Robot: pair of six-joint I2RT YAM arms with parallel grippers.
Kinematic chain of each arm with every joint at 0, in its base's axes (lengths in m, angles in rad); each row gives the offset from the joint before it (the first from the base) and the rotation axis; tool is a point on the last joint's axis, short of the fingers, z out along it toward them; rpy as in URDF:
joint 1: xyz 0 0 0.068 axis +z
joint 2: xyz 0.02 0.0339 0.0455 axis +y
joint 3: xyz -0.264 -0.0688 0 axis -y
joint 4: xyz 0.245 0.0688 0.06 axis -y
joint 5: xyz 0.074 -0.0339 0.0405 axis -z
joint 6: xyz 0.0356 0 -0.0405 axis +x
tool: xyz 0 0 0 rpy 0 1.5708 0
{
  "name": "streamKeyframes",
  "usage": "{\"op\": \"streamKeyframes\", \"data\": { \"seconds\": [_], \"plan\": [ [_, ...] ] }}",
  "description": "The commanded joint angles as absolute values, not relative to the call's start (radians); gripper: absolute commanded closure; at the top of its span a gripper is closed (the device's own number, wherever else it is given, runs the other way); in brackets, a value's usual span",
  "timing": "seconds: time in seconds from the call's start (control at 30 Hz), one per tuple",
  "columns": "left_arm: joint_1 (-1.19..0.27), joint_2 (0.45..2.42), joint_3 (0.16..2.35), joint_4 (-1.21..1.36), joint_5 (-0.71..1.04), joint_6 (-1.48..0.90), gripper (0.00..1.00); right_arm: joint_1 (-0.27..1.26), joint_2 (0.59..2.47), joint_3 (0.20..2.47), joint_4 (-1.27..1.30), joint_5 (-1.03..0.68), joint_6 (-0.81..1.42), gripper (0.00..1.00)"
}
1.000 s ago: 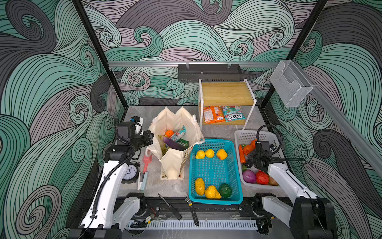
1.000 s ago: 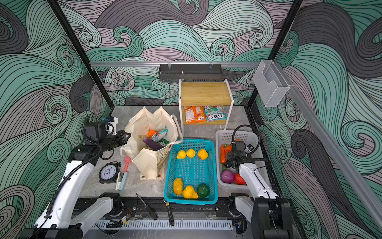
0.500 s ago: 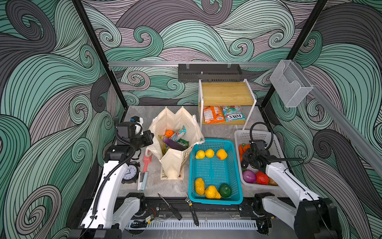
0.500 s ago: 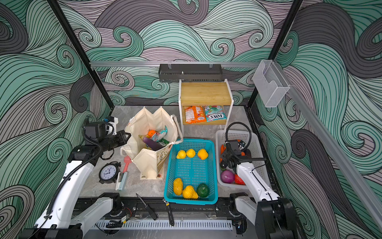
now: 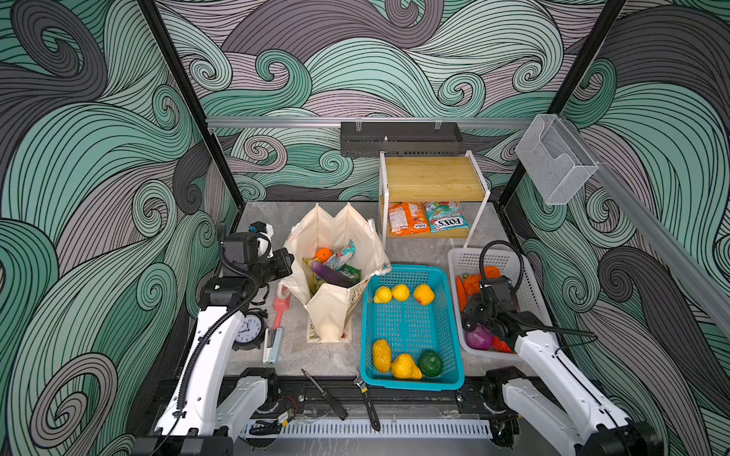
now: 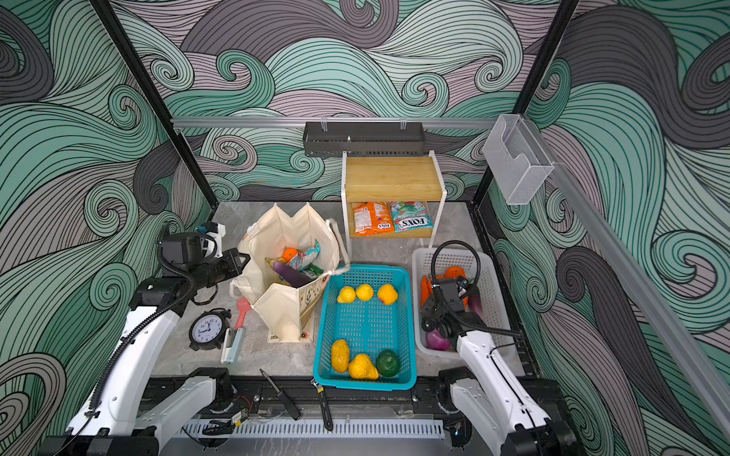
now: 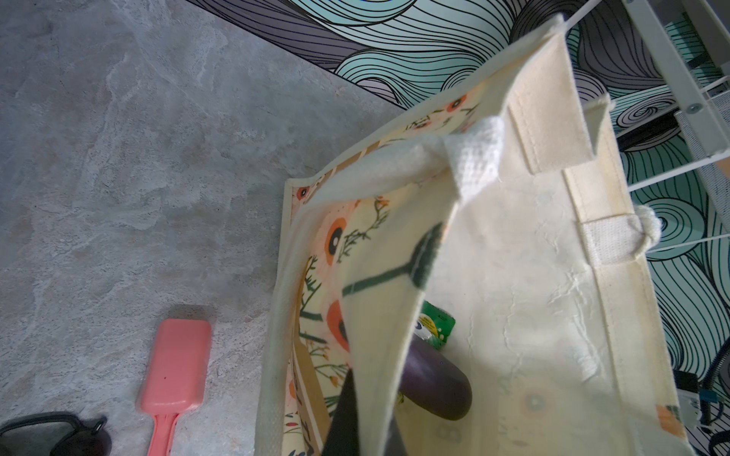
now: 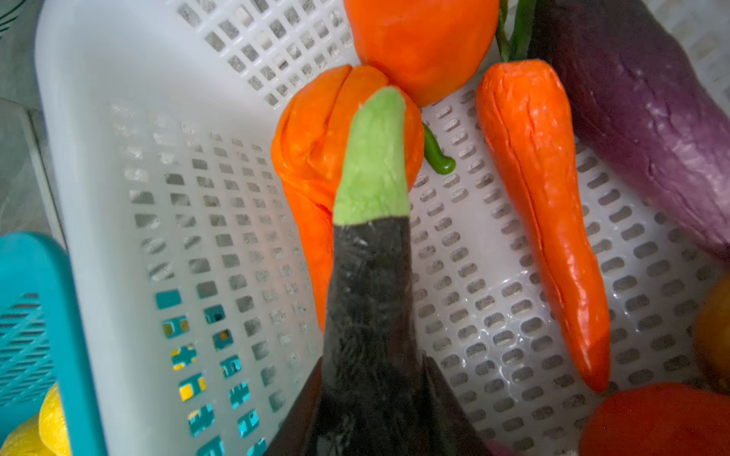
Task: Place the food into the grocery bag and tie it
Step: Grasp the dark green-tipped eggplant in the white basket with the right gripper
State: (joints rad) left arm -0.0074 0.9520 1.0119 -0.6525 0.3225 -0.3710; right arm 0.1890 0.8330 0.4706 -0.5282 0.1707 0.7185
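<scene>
L tool (image 7: 371, 410) pinches grocery bag (image 7: 513, 276) rim — R tool (image 8: 371, 391) grips green-capped eggplant (image 8: 369, 284).

clock (image 7: 43, 432) cut by edge | left fingers (image 7: 343, 410) blurred, half behind grocery bag (image 7: 513, 296) | green-capped eggplant (image 8: 371, 316) base cropped

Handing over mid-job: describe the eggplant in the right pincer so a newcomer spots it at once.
Find the white mesh basket right of the teal basket; the right pincer is over it, shut on the eggplant. It is near-black with a pale green cap pointing toward the orange peppers, unlike the lighter purple vegetable lying on the basket floor.
</scene>
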Motion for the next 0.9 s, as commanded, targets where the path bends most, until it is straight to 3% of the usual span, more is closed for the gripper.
{"op": "streamKeyframes", "data": {
  "seconds": [0.0,0.53,0.87],
  "plan": [
    [-0.001,0.945,1.002,-0.671,0.347,-0.378,1.00,0.196,0.803,0.457,-0.607,0.143,0.718,0.82],
    [0.000,0.939,0.999,-0.668,0.342,-0.377,1.00,0.236,0.708,0.440,-0.720,0.121,0.760,0.80],
    [0.000,0.935,0.998,-0.667,0.343,-0.378,1.00,0.235,0.764,0.595,-0.697,0.275,0.696,0.78]
  ]
}}
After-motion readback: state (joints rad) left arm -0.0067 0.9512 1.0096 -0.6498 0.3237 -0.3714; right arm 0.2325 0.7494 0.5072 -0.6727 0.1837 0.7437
